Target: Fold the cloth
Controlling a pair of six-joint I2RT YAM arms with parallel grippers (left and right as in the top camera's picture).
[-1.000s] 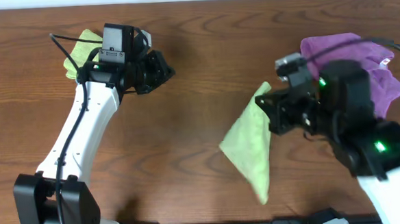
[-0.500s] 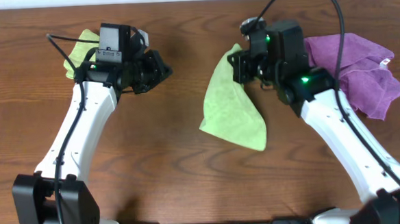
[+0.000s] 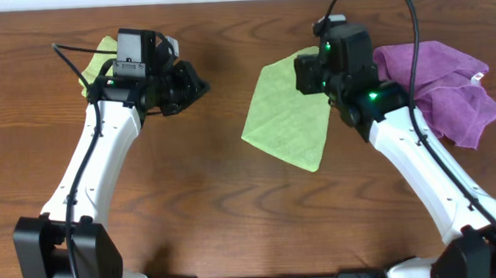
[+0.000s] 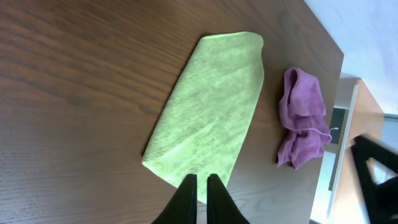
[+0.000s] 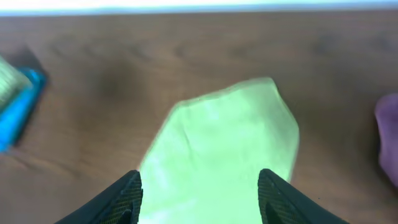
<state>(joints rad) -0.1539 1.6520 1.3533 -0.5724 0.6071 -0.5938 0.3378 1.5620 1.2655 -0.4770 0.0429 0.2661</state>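
The lime-green cloth lies on the table at centre right, spread as a folded, roughly four-sided shape. My right gripper hovers over its far right corner. In the right wrist view that gripper is open, its fingers wide apart above the cloth and holding nothing. My left gripper hangs over bare wood to the cloth's left, apart from it. The left wrist view shows the cloth ahead of the left gripper, which is shut and empty.
A crumpled purple cloth lies right of the right arm and shows in the left wrist view as the purple cloth. Another yellow-green cloth sits under the left arm at far left. A blue object lies beside it.
The right arm swung the cloth from the front toward the far side, then opened and let it go. The cloth now lies flatter. The left arm barely moved.
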